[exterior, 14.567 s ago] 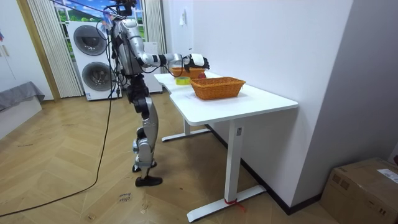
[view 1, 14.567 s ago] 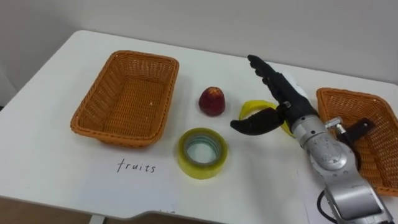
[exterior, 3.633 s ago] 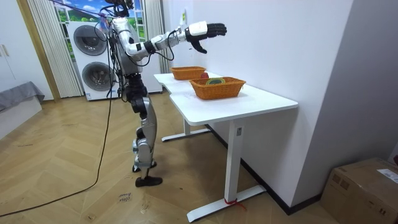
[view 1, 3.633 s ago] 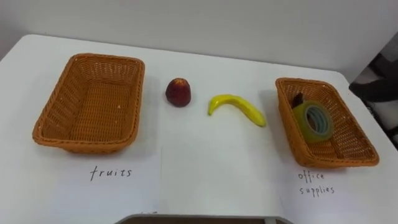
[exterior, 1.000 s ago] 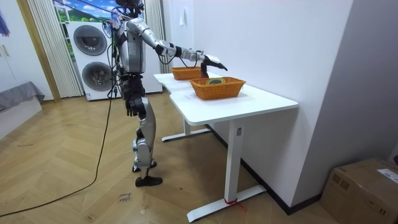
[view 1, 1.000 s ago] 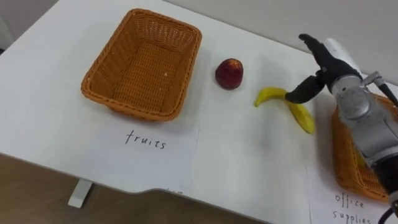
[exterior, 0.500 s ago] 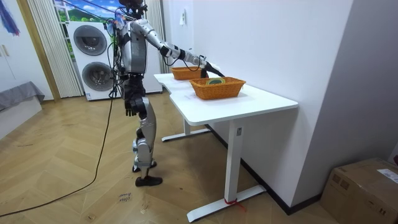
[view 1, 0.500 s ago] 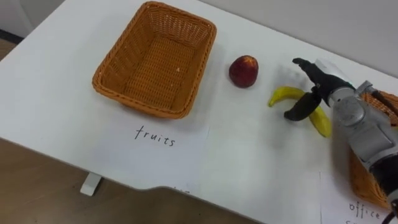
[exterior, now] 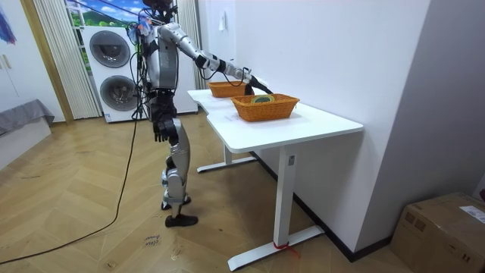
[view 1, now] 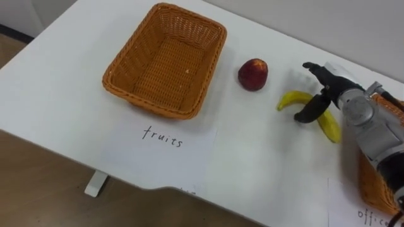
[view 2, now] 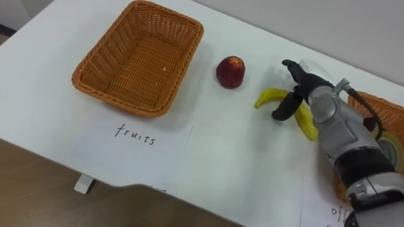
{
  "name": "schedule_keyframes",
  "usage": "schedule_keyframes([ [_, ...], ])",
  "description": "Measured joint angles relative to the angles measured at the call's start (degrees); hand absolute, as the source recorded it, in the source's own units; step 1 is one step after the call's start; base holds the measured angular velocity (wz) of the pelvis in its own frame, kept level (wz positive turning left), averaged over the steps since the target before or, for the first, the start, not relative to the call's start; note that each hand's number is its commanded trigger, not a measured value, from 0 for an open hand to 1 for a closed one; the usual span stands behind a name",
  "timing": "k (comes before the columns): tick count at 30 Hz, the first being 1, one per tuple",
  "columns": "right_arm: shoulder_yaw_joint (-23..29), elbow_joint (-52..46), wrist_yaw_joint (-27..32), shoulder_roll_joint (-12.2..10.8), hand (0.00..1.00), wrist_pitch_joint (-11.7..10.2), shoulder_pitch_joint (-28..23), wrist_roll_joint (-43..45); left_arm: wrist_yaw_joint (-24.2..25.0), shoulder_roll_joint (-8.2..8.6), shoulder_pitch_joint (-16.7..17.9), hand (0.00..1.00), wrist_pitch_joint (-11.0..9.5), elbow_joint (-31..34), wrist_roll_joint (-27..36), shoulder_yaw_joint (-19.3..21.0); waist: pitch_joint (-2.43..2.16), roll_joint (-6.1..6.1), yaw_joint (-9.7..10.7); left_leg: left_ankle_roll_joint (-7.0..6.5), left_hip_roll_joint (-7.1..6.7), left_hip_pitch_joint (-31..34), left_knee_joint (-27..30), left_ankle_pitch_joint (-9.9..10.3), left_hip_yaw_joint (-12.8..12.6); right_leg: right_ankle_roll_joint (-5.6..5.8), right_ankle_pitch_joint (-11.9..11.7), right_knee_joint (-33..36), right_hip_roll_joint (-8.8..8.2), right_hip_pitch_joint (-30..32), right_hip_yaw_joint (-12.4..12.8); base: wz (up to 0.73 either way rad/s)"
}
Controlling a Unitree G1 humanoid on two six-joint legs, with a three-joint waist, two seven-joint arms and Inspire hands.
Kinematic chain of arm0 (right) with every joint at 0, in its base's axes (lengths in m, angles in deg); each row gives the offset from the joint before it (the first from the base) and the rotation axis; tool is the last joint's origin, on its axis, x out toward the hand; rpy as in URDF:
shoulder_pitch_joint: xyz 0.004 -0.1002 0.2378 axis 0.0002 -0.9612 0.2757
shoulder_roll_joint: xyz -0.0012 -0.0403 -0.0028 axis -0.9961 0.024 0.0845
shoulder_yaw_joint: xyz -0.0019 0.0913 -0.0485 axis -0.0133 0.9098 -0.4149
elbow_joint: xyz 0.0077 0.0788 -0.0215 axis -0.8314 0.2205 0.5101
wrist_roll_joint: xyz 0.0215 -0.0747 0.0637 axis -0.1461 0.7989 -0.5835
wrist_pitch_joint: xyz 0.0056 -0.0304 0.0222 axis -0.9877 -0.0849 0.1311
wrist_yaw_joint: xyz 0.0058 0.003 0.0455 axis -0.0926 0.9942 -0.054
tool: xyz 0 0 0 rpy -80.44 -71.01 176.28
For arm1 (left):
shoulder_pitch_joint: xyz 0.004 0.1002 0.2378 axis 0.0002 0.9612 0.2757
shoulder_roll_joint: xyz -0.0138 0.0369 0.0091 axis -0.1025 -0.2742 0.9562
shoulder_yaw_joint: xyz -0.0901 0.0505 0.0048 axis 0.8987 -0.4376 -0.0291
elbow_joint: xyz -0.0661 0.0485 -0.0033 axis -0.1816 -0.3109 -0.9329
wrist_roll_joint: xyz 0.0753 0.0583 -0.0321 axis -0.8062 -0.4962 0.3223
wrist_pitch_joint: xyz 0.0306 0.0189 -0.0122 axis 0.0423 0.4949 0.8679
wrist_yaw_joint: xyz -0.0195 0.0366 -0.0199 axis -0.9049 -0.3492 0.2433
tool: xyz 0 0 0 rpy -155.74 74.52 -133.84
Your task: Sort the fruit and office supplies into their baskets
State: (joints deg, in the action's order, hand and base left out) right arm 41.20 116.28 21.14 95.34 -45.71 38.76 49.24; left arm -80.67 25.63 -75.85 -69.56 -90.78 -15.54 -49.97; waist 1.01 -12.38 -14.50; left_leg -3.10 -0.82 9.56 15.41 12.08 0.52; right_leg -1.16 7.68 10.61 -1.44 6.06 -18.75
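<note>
Reaching in from the right, the right hand straddles the middle of the banana on the white table, fingers spread on its far side and thumb on the near side, not closed on it. The apple lies just left of the banana, beside the fruit basket. The office basket sits at far right. The left hand hangs by the hip.

A white rectangular desk stands against the white wall on a herringbone wooden floor. 2 stacked white washing machines sit far left, a brown cardboard box near right.
</note>
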Motion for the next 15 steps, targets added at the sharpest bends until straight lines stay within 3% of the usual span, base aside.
schedule_keyframes([
  [15,-0.1,1.1,-6.3,0.4,0.00,-0.1,0.0,-1.7,0.0,-0.01,0.0,0.00,0.1,0.0,0.0,0.0,-0.02,-0.01,-0.1,0.10,0.00,-0.1,0.0,-0.2,0.0,-0.15,-0.1,0.0,-0.04,-0.1,-0.3,0.00],
])
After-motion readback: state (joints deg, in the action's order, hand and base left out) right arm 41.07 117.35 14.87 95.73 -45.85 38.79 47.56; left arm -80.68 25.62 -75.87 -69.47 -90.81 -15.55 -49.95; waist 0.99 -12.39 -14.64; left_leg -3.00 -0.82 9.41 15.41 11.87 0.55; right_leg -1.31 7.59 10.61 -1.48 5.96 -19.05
